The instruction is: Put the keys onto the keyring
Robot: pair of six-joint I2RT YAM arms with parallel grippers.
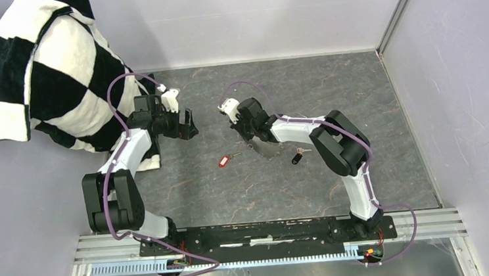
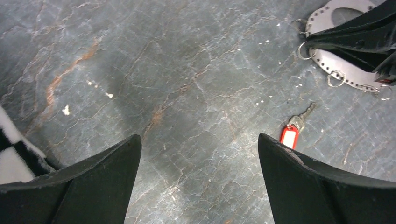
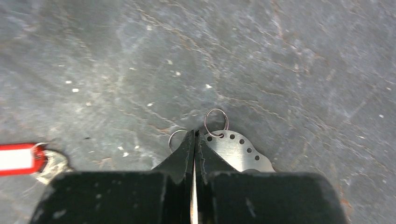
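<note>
The keyring [image 1: 269,151] is a flat silvery plate with a row of holes and small split rings [image 3: 215,122] hanging from it. My right gripper [image 3: 194,133] is shut on its thin edge, and a sliver of the plate [image 3: 236,150] shows between the fingers. The red-tagged key [image 1: 227,159] lies on the table just left of it, also visible as the key [image 2: 290,135] and the tag [image 3: 17,158]. The black-headed key [image 1: 298,155] lies to the right. My left gripper [image 2: 198,136] hangs open over bare table, further left [image 1: 188,126], holding nothing.
A black-and-white checkered cloth [image 1: 52,67] hangs at the back left, its edge [image 2: 9,158] close to my left fingers. Grey walls enclose the dark marbled table [image 1: 312,192] at the back and right.
</note>
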